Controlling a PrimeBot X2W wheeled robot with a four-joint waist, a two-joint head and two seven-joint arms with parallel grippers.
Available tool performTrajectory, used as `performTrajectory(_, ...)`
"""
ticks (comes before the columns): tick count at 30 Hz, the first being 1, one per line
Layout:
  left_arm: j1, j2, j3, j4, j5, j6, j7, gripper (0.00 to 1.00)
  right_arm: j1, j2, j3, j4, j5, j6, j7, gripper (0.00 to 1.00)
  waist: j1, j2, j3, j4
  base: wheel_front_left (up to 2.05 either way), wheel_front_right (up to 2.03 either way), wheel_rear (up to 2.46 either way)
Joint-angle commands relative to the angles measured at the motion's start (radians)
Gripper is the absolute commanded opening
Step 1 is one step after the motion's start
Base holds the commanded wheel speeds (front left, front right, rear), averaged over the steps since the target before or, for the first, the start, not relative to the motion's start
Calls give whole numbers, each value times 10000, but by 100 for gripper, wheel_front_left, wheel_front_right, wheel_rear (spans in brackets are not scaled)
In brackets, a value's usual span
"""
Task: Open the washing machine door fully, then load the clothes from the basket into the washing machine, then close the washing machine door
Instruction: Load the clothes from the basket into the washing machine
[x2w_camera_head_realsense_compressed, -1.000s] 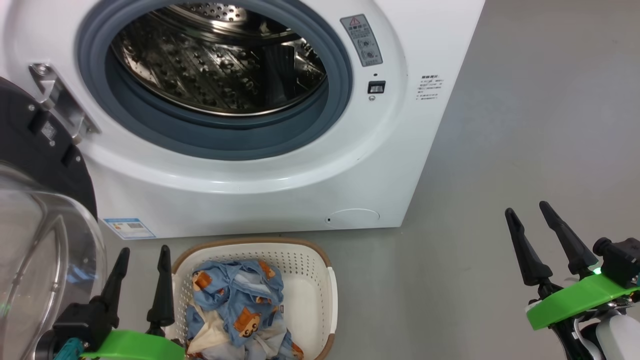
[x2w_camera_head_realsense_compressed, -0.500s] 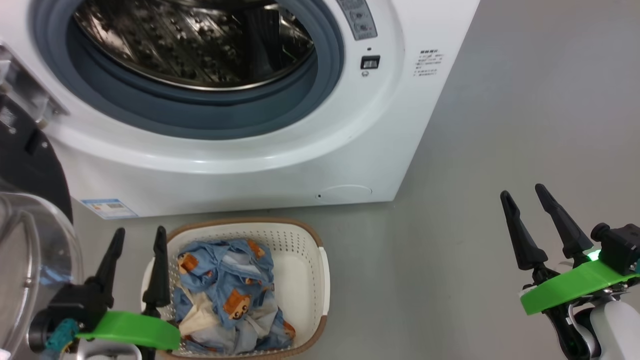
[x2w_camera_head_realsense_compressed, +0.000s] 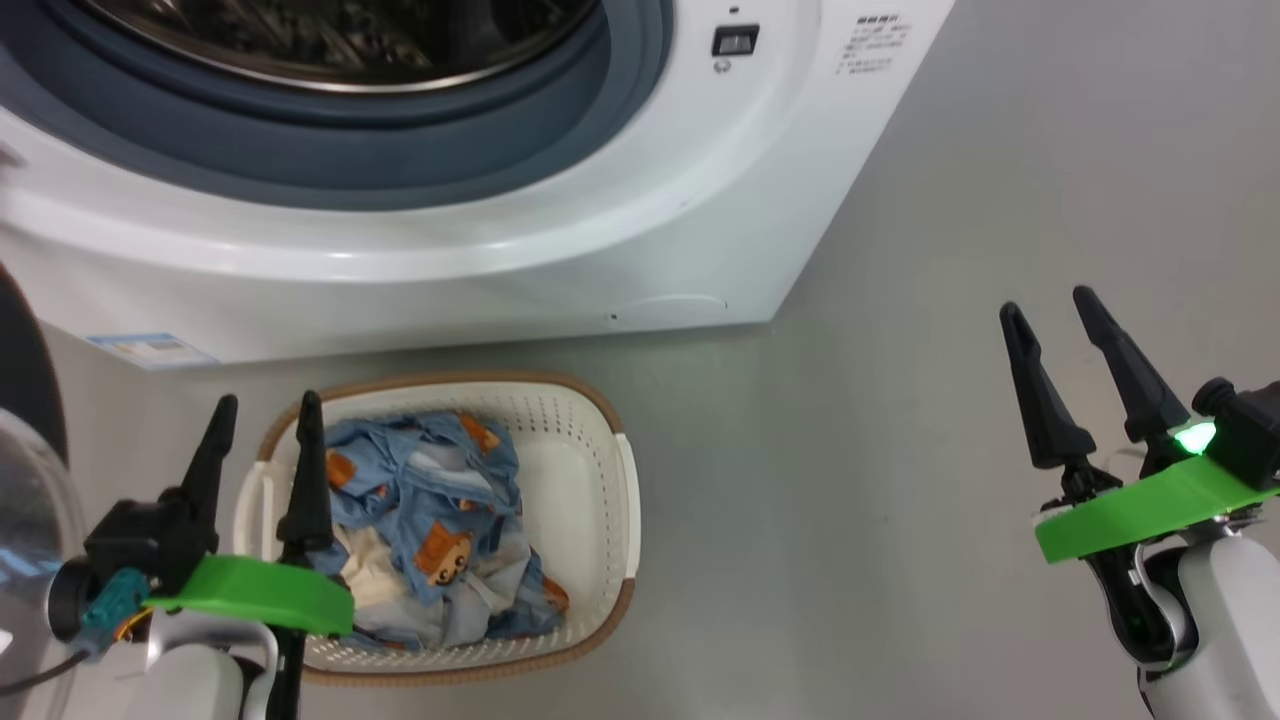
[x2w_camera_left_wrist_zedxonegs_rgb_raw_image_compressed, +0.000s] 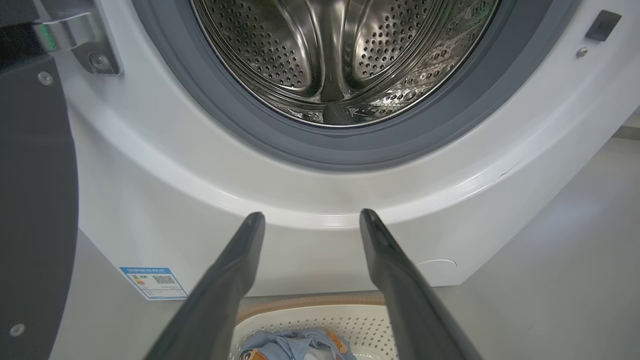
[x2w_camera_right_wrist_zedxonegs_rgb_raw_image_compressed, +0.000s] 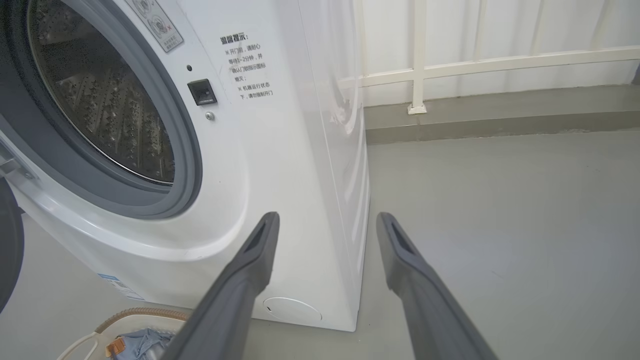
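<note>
Clothes (x2w_camera_head_realsense_compressed: 430, 530): blue bear-print bundle with cream pieces, heaped in the basket (x2w_camera_head_realsense_compressed: 628, 520), below and just right of my left pincer (x2w_camera_head_realsense_compressed: 268, 400). Basket sits on the floor (x2w_camera_head_realsense_compressed: 850, 500); ahead of that pincer's tips it comes close to the machine (x2w_camera_head_realsense_compressed: 500, 260) front. Drum (x2w_camera_left_wrist_zedxonegs_rgb_raw_image_compressed: 340, 55) looks empty from the left wrist view.

Left pincer: fingers spread, nothing between them, hanging over the basket's left wall. Its right finger overlaps the heap's edge in the head view; contact I can't confirm. Right pincer (x2w_camera_head_realsense_compressed: 1046, 300): spread too, empty, over bare floor, well apart from the basket, off the machine's right corner.

Step, as I read it: door (x2w_camera_left_wrist_zedxonegs_rgb_raw_image_compressed: 30, 200) swung open, loading about to start, no garment taken yet. Next I'd shift the left pincer right over the heap, dip, pinch a thick fold, lift clear of the rim, then carry up and forward past the gasket (x2w_camera_left_wrist_zedxonegs_rgb_raw_image_compressed: 250, 135).

Around: door stands just left of the left pincer, its glass bowl (x2w_camera_head_realsense_compressed: 35, 510) bulging toward my wrist; hinge (x2w_camera_left_wrist_zedxonegs_rgb_raw_image_compressed: 75, 40) up and left. Railing (x2w_camera_right_wrist_zedxonegs_rgb_raw_image_compressed: 417, 60) far ahead of the right pincer.

In the way, I judge: the bowl limits any leftward swing; the basket wall could snag a finger; loose pieces may trail and catch on the gasket
</note>
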Motion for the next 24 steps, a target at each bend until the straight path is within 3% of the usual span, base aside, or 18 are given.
performTrajectory(1, -362, 144, 280, -49, -28, 83, -22, 100, -139, 0, 173, -274, -122, 16, -118, 100, 0, 0, 548, -160, 0, 0, 0)
performTrajectory(24, -3512, 331, -98, 5124, 13, -565, -124, 100, -1307, 455, 206, -584, -124, 16, -118, 100, 0, 0, 3109, -921, 0, 0, 0)
